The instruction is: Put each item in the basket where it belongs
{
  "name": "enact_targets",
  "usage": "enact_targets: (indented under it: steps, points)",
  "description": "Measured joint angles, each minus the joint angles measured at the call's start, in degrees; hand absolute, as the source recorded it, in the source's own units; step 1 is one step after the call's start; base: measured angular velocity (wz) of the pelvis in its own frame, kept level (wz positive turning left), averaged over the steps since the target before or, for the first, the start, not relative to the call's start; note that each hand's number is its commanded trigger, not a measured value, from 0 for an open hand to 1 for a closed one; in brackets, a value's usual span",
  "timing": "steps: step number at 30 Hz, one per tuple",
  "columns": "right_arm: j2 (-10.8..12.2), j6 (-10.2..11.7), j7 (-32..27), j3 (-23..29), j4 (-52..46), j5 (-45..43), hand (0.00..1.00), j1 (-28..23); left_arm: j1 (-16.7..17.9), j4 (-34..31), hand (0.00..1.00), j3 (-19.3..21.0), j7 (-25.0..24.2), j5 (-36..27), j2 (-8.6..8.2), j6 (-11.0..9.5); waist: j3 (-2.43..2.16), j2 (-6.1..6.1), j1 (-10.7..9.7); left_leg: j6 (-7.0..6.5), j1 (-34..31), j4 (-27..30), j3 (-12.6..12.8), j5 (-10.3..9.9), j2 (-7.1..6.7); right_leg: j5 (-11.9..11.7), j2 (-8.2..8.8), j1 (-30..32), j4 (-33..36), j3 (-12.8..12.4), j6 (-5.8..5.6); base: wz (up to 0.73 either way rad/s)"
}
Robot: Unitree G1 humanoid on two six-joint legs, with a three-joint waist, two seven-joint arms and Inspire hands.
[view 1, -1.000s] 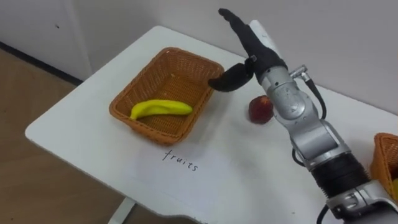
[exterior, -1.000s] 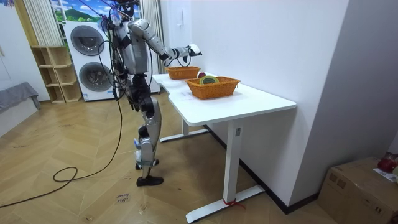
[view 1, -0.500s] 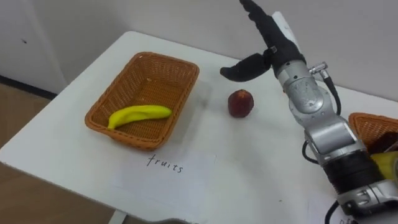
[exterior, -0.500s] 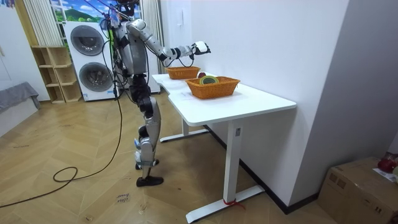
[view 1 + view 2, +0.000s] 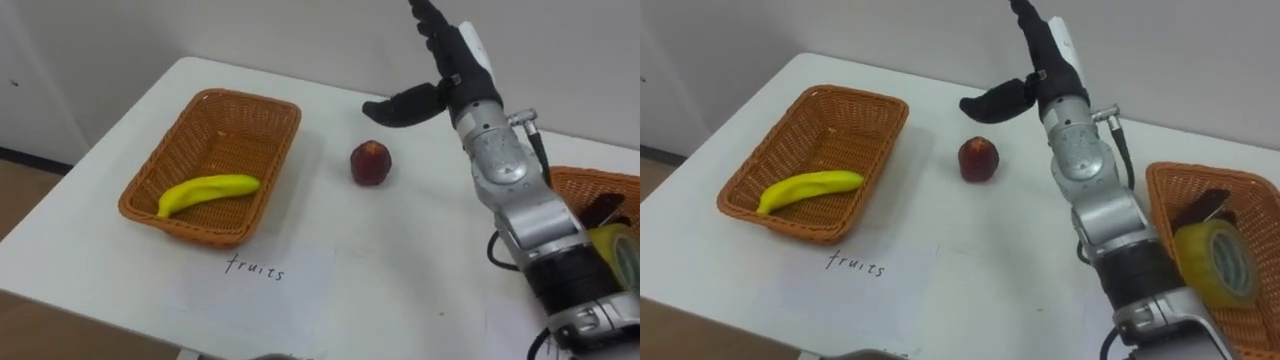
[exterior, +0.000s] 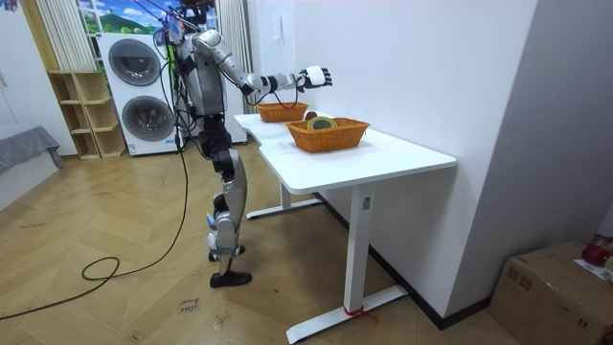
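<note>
A brown wicker basket stands on the left of the white table with a yellow banana inside. A red apple rests on the table just right of it. My right hand is open, fingers straight and thumb spread, raised above and behind the apple and holding nothing. A second wicker basket at the right holds a roll of yellow tape and a dark item. In the room view I stand at the table's end with my right hand stretched over it.
A sheet of paper with handwriting lies in front of the fruit basket. The wall runs close behind the table. The table's front edge and left corner are near the fruit basket. Washing machines stand behind me.
My right hand has lifted from beside the fruit basket's rim and moved up and to the right, past the apple. The apple and banana stay put; the head camera has shifted.
</note>
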State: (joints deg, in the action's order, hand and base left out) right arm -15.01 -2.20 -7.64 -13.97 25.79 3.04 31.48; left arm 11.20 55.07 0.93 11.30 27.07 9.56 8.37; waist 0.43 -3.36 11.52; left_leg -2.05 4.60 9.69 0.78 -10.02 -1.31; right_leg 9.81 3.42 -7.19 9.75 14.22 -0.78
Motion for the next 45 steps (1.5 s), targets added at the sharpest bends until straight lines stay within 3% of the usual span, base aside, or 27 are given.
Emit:
enact_targets:
  steps: [4, 13, 26, 34, 38, 45]
  points:
    - [0.0, 0.0, 0.1, 0.0, 5.3, 1.2, 0.0, -0.2, -0.3, 0.0, 0.0, -0.4, 1.0, 0.0, -0.06, 0.0, -0.06, -0.02, 0.0, 0.0, -0.4, -0.1, 0.4, 0.0, 0.1, -0.1, -0.07, 0.6, 0.0, -0.1, 0.06, -0.05]
    - [0.3, 0.3, -0.3, -0.6, 5.3, 0.8, 0.0, -1.6, -0.2, 1.2, 0.0, -1.3, 1.0, 0.0, 0.02, 0.1, -0.27, 0.56, 0.3, 0.03, -2.2, -0.2, 0.7, 0.0, 0.36, -0.1, -0.25, 2.5, 0.0, 0.1, 0.14, -0.01]
    - [0.3, 0.4, -1.7, -0.7, 5.4, 1.1, 0.0, -2.5, 2.2, 2.5, 0.0, -3.0, 1.6, -0.5, -0.08, -0.1, 0.15, 1.68, 0.8, 0.04, -2.4, -0.1, 0.4, 0.0, 0.33, -0.1, -0.26, 2.4, -0.1, 0.3, 0.15, 0.0]
    - [0.3, 1.4, -1.8, -0.7, 5.4, 0.4, 0.0, -3.6, 2.6, 2.4, 0.0, -3.5, 1.6, -0.5, -1.15, -0.3, 0.09, 1.59, 1.0, 0.05, -2.1, -0.1, 0.4, 0.0, 0.33, -0.2, -0.25, 2.3, -0.1, 0.3, 0.16, 0.0]
    - [0.4, 1.6, -1.8, -0.7, 5.4, 0.4, 0.0, -5.2, 2.9, 2.1, 0.0, -3.5, 1.6, -0.5, -1.28, -0.7, -0.18, 1.1, 1.1, 0.05, -2.0, -0.1, 0.3, 0.0, 0.3, -0.2, -0.2, 2.1, -0.1, 0.5, 0.16, 0.01]
    - [1.3, 1.6, -1.8, -0.9, 6.1, 0.4, 0.0, -8.4, 3.6, 1.8, 0.0, -4.0, 1.7, -0.6, -1.55, -1.3, -0.06, 0.84, 1.3, 0.04, -1.9, 0.1, 0.0, 0.0, 0.13, -0.1, 0.0, 1.5, -0.1, 1.0, 0.14, 0.02]
